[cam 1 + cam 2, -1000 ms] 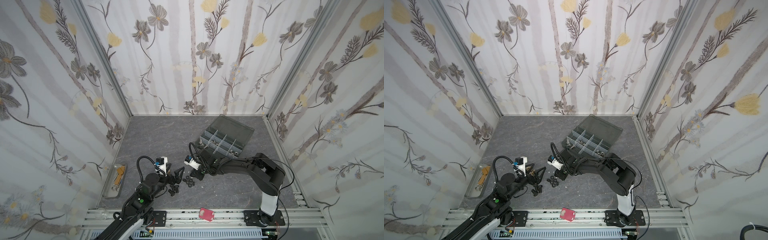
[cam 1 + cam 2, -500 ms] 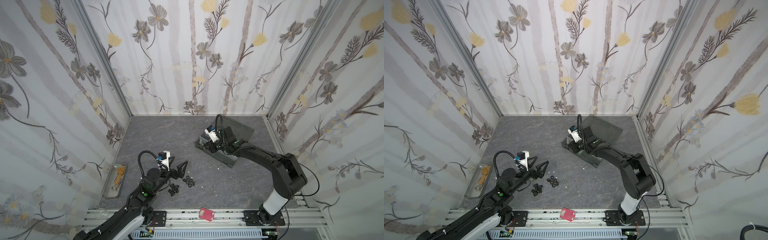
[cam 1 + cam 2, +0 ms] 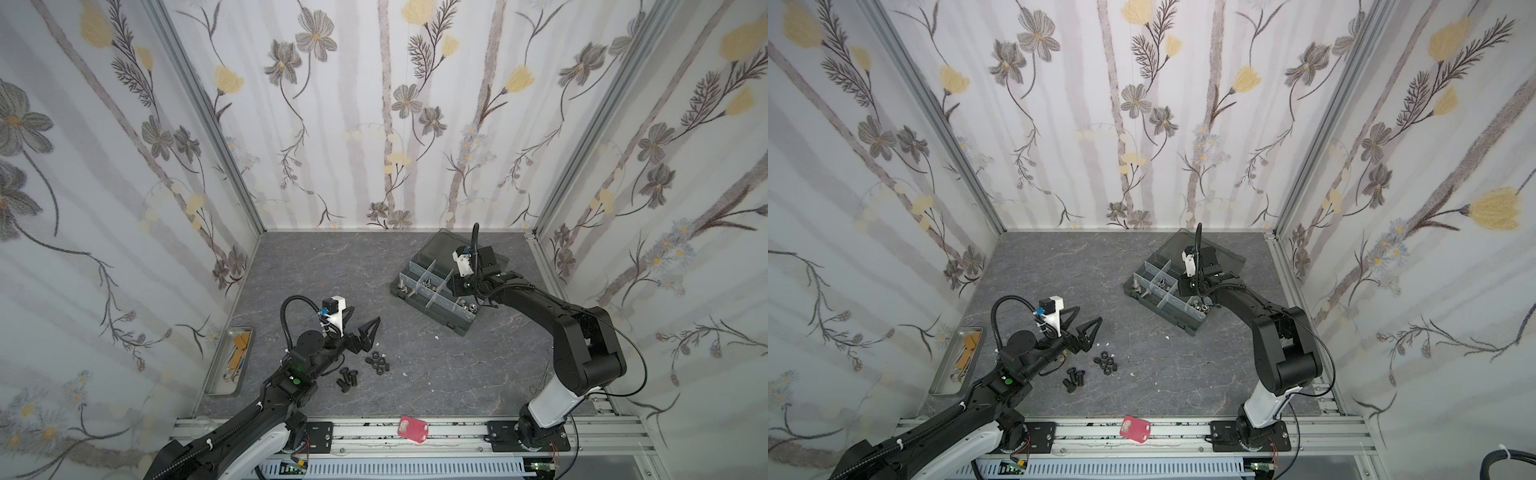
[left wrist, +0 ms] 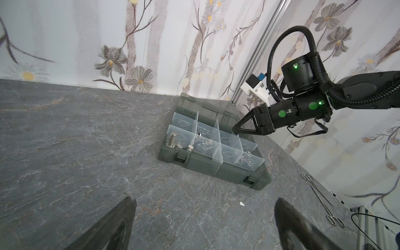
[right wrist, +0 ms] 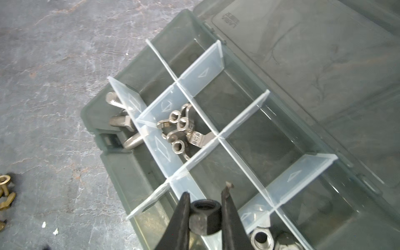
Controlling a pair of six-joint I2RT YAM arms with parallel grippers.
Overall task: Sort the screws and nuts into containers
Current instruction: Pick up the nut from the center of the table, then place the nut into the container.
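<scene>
Floral-papered walls enclose the grey desk (image 3: 332,266). The right pincer (image 5: 206,191) grasps a black nut (image 5: 204,219) over the organizer box (image 5: 116,171) (delivery step, I judge). Next it should release above the cell of the silver nut (image 5: 260,238). The left pincer (image 3: 365,314) stands released near loose screws (image 3: 346,378).

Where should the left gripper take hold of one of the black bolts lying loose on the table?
Across the shank of an outer black bolt, coming straight down: they seem to lie on their sides, bunched together, so only the top is free.
</scene>
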